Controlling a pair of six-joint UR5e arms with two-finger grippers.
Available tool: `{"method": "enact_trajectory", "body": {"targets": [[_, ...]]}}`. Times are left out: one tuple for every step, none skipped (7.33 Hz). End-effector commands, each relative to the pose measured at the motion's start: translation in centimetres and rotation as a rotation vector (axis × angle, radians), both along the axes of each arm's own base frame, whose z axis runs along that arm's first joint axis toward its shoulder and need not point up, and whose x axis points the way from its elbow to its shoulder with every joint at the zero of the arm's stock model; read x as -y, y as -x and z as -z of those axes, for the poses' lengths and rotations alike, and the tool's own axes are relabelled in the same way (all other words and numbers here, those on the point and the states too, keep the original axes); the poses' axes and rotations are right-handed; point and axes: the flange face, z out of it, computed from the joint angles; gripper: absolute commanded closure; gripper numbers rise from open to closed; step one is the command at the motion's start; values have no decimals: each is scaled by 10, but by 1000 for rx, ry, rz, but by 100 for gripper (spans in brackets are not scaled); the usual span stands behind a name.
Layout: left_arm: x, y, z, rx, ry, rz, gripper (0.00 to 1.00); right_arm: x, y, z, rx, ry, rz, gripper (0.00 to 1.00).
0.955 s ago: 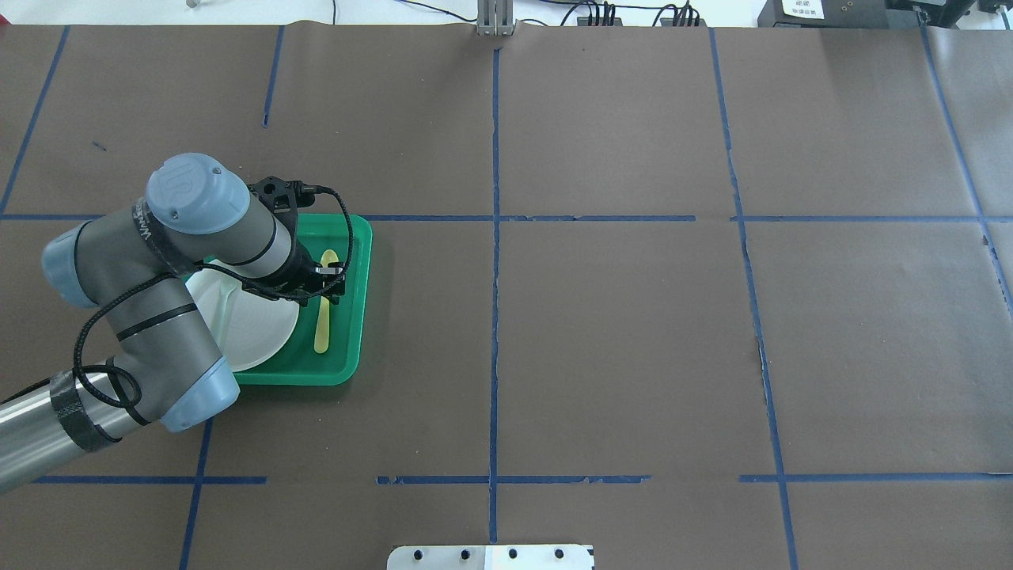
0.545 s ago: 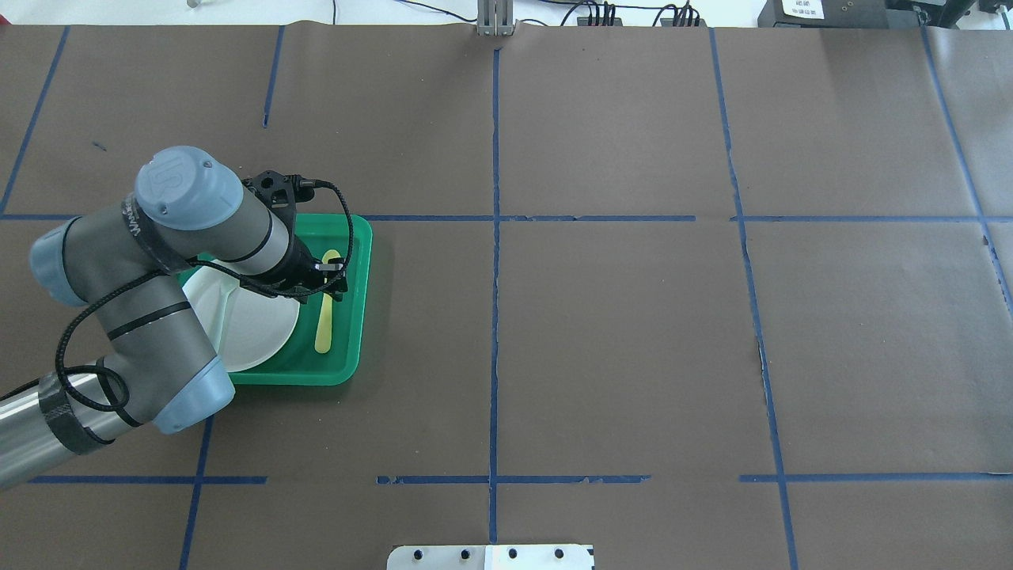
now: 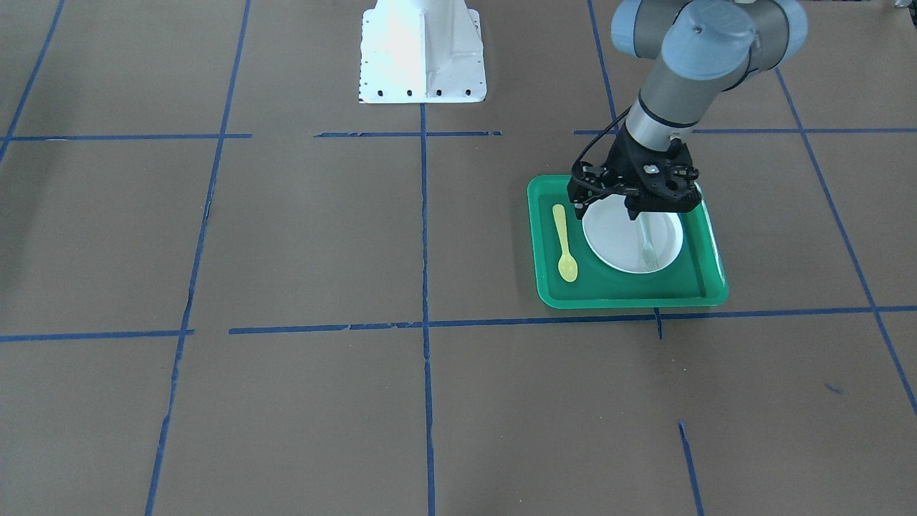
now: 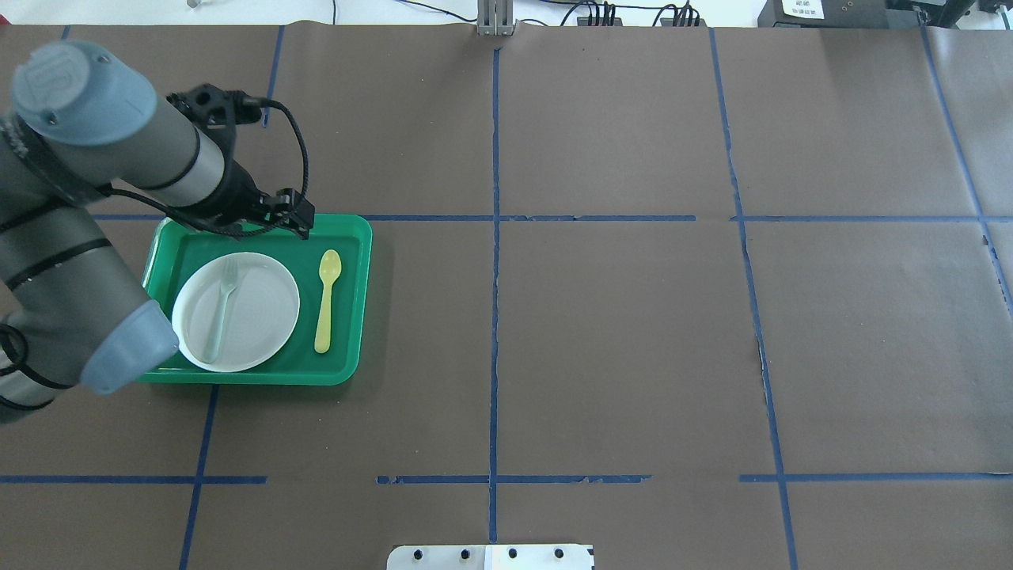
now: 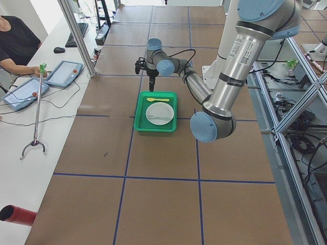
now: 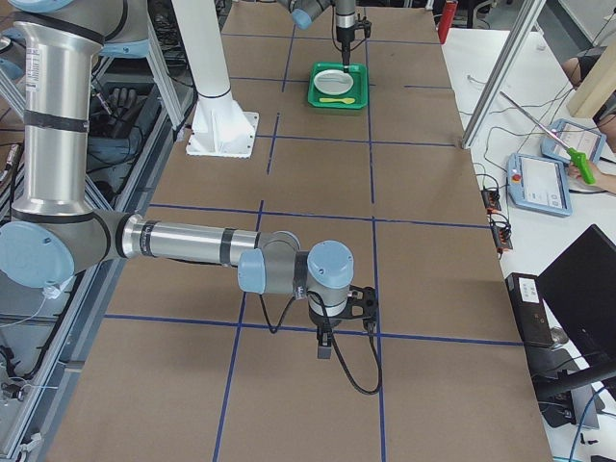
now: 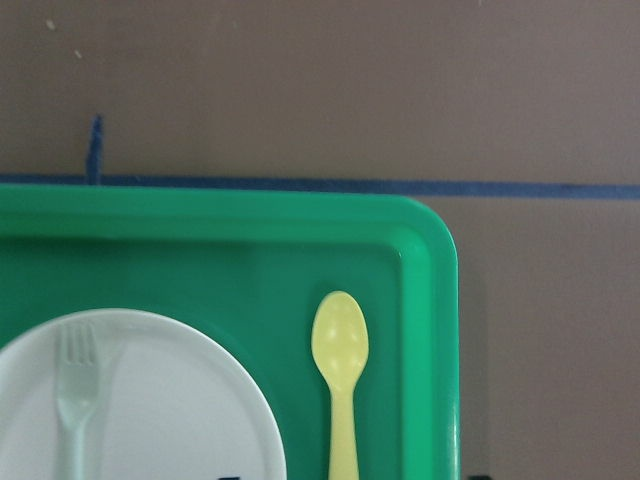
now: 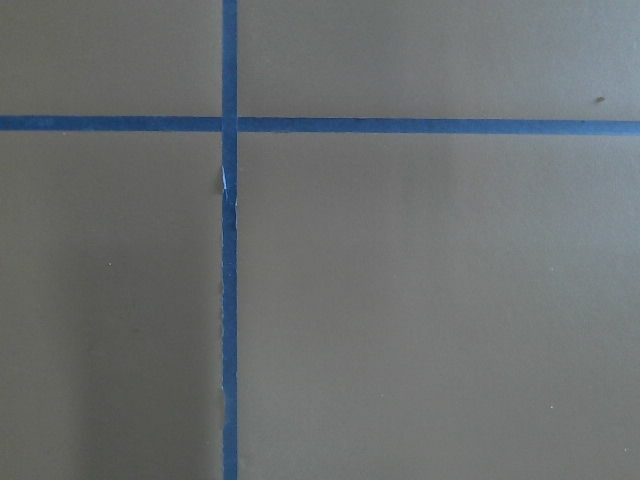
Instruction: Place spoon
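Note:
The yellow spoon lies flat in the green tray, just right of the white plate, touching nothing. It also shows in the front view and the left wrist view. A pale fork lies on the plate. My left gripper hangs open and empty above the tray's far edge, well clear of the spoon; it shows in the front view too. My right gripper hovers over bare table far from the tray, and I cannot tell whether it is open or shut.
Brown paper with blue tape lines covers the table. The white robot base plate stands at the robot's side. The right wrist view shows only paper and a tape cross.
My left gripper has lifted off the spoon and drawn back up toward the tray's far edge. The spoon, plate and fork have not moved.

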Motion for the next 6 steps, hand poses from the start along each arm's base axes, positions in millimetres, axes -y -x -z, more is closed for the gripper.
{"method": "enact_trajectory", "body": {"targets": [[45, 96, -5, 81, -132, 18, 0, 0, 0, 0, 0, 0, 0, 0], [62, 144, -15, 153, -158, 6, 0, 0, 0, 0, 0, 0, 0, 0], [72, 177, -32, 215, -203, -50, 0, 0, 0, 0, 0, -2, 0, 0], [83, 225, -78, 244, -212, -117, 0, 0, 0, 0, 0, 0, 0, 0], [77, 265, -138, 192, -194, -217, 0, 0, 0, 0, 0, 0, 0, 0], [62, 312, -186, 166, -175, -237, 0, 0, 0, 0, 0, 0, 0, 0]]}}
